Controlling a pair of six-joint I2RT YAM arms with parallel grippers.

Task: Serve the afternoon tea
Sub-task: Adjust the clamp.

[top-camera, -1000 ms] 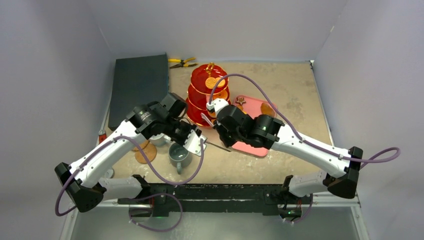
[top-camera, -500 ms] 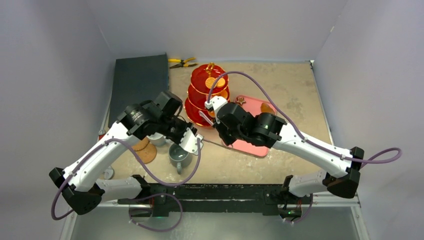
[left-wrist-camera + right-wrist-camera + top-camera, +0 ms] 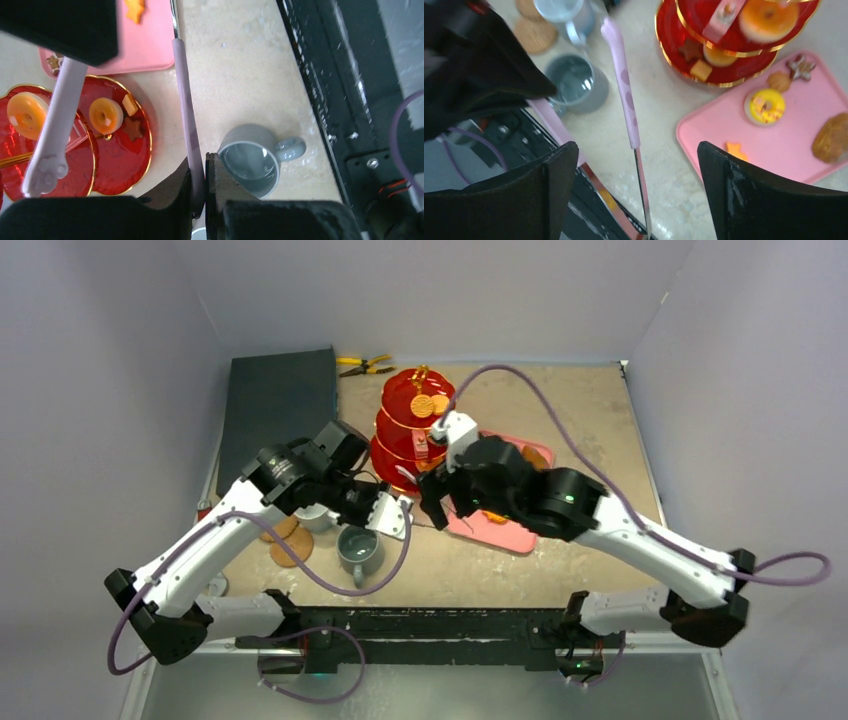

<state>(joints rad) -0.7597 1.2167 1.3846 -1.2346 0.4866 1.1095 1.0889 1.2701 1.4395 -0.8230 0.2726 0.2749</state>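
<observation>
Your left jaws clamp the lilac tool (image 3: 186, 100), seemingly a knife, its blade pointed toward the tray (image 3: 150, 45) for pastries (image 3: 765, 106); your right jaws hang wide apart above. The stand (image 3: 402, 435) sits beside the tray.

Left gripper (image 3: 199, 172) at bottom centre clamped on a lilac handle (image 3: 182, 100) running to the top edge, grey mug (image 3: 251, 161) just right, red stand (image 3: 120, 167) bearing orange ring biscuits (image 3: 105, 115) at left, pink tray (image 3: 150, 45) upper left
</observation>
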